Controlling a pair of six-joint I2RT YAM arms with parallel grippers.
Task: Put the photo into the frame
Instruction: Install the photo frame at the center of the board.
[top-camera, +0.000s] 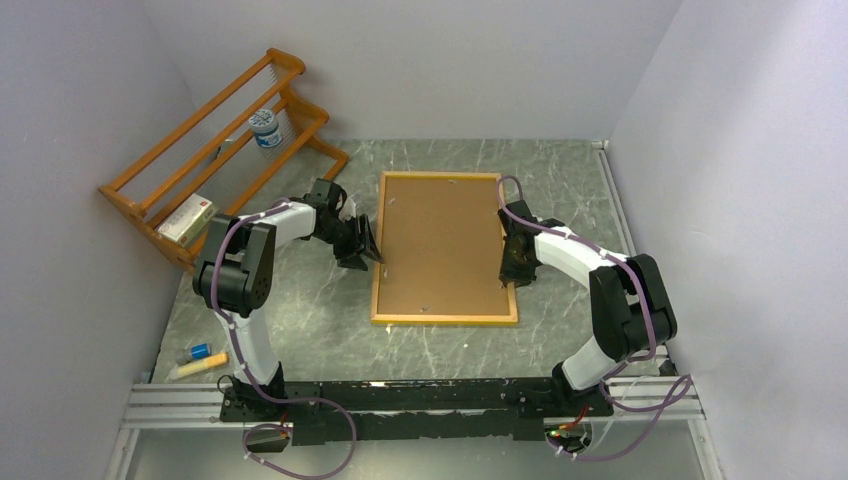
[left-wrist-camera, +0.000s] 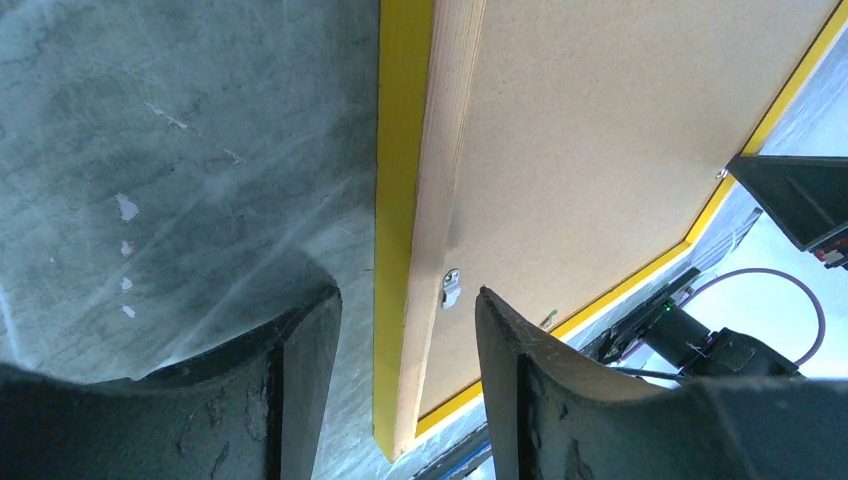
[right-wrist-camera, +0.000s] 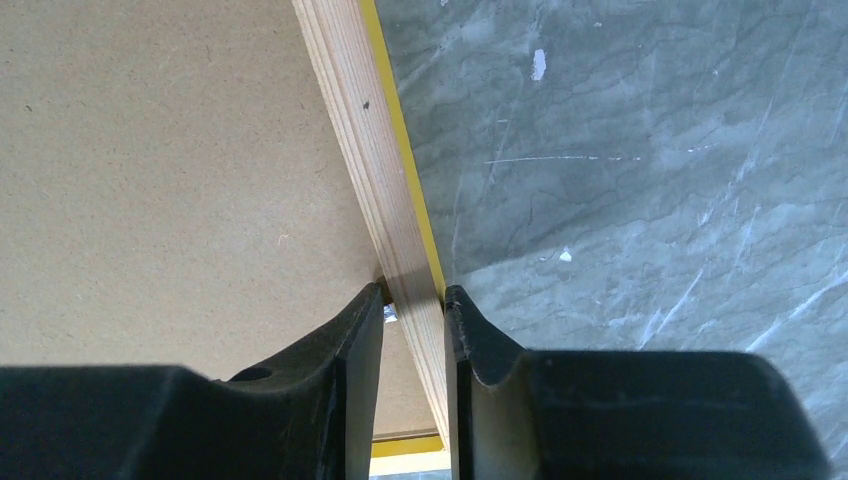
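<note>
Frame (top-camera: 446, 319) lay flat on the bench (top-camera: 320, 310), back side up, with a brown hardboard panel (top-camera: 440, 245) sitting inside its rails and filling the opening. And the arms had it from both sides! Each one was nearer the front end of a long rail, facing the other across the panel. At the left tool (left-wrist-camera: 410, 291) the two black fingers (left-wrist-camera: 300, 370) stood apart, straddling the rail. The yellow edge and pale wood ran up between them with a gap on either side, so nothing was gripped there. A small metal clip (left-wrist-camera: 451, 288) sat at the rail's inner edge, just ahead of the finger that hung over the panel. Across at the right tool (right-wrist-camera: 415, 288) it was another story: the jaws were drawn in tight on the opposite rail. One finger was hard against the panel side, the other against the yellow outer edge, and the wood was clamped between them. Grey marbled bench showed just outside that tool. Well beyond the left tool, on its outer side, an orange-brown slatted rack (top-camera: 215, 150) leaned by the wall. A white jar (top-camera: 266, 129) stood on it, and a small box (top-camera: 187, 220) lay at its lower end.
</note>
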